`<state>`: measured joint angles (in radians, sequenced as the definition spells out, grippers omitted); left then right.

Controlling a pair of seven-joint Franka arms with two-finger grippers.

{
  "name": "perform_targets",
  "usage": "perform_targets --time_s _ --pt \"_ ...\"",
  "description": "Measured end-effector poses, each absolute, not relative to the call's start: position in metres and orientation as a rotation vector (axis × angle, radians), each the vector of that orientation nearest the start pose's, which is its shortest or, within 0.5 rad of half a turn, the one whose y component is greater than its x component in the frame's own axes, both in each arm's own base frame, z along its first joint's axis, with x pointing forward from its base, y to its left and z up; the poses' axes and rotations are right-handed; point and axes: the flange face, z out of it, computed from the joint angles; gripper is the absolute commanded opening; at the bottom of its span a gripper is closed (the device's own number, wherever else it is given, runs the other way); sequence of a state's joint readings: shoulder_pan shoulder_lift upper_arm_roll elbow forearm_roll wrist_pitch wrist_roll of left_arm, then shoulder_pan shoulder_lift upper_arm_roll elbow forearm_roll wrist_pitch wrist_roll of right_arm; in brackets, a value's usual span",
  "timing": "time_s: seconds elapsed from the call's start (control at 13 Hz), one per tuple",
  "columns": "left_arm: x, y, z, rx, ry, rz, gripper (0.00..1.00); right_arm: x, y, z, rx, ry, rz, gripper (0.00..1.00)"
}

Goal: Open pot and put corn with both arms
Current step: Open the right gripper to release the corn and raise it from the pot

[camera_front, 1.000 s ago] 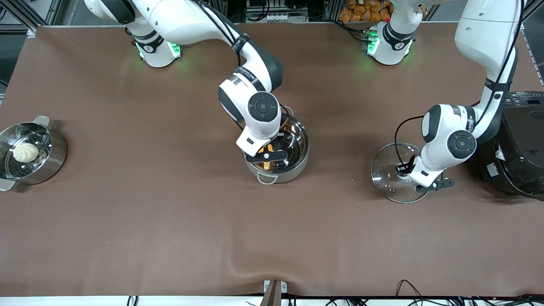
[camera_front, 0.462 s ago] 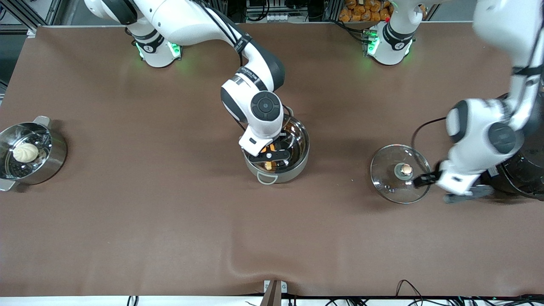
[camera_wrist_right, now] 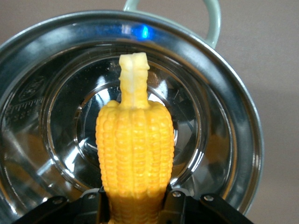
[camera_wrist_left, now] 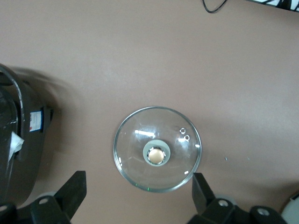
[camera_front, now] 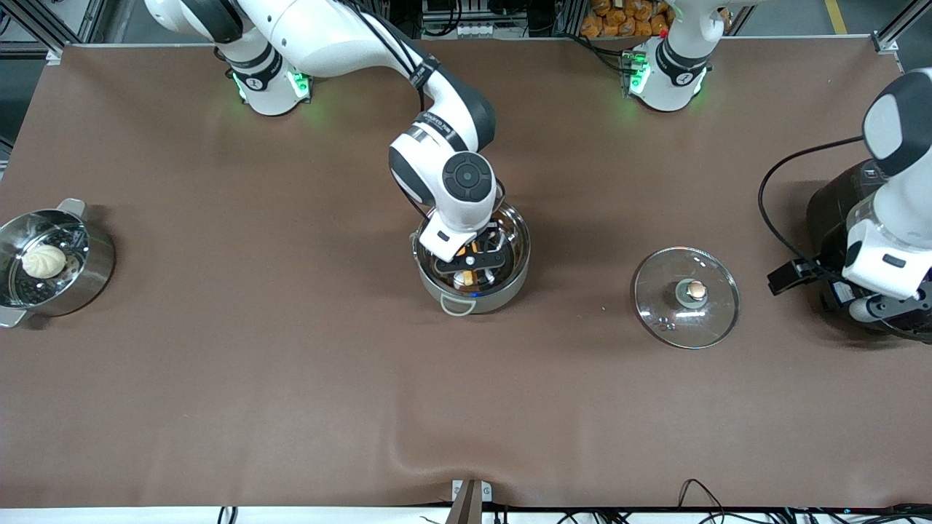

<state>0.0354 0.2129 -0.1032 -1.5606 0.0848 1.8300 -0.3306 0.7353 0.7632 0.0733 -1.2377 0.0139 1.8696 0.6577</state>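
Lid point(camera_front: 685, 296) lies on my desk point(camera_front: 291, 364), left gripper point(camera_wrist_left: 140, 205) spread empty above it, while right gripper point(camera_front: 472, 263) grips corn point(camera_wrist_right: 135, 154) inside pot point(camera_front: 510, 287); only release remains.

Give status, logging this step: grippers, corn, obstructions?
Right gripper shut on corn inside pot. Left gripper open above lid. Nothing blocking.
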Motion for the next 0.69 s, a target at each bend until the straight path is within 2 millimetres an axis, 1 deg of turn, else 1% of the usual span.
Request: perform_targets --time_s 0.08,0.15,0.23,0.31,0.54,0.69 --pt "0.630 -0.031 0.535 -3.068 -0.374 -0.105 1.00 0.516 0.523 0.302 -3.167 -0.204 0.222 0.24" --pt "0.627 -0.032 0.543 -3.074 -0.347 -0.108 1.00 0.517 0.522 0.302 -3.167 -0.203 0.221 0.31" --pt "0.622 -0.035 0.553 -3.082 -0.326 -0.113 1.00 0.517 0.522 0.302 -3.167 -0.202 0.219 0.81" --pt "0.616 -0.037 0.562 -3.088 -0.320 -0.105 1.00 0.518 0.522 0.303 -3.166 -0.202 0.215 1.00" --pt "0.600 -0.042 0.583 -3.099 -0.292 -0.085 1.00 0.520 0.522 0.305 -3.180 -0.215 0.183 1.00" --pt "0.593 -0.048 0.590 -3.103 -0.276 -0.072 1.00 0.521 0.522 0.307 -3.184 -0.220 0.170 1.00"
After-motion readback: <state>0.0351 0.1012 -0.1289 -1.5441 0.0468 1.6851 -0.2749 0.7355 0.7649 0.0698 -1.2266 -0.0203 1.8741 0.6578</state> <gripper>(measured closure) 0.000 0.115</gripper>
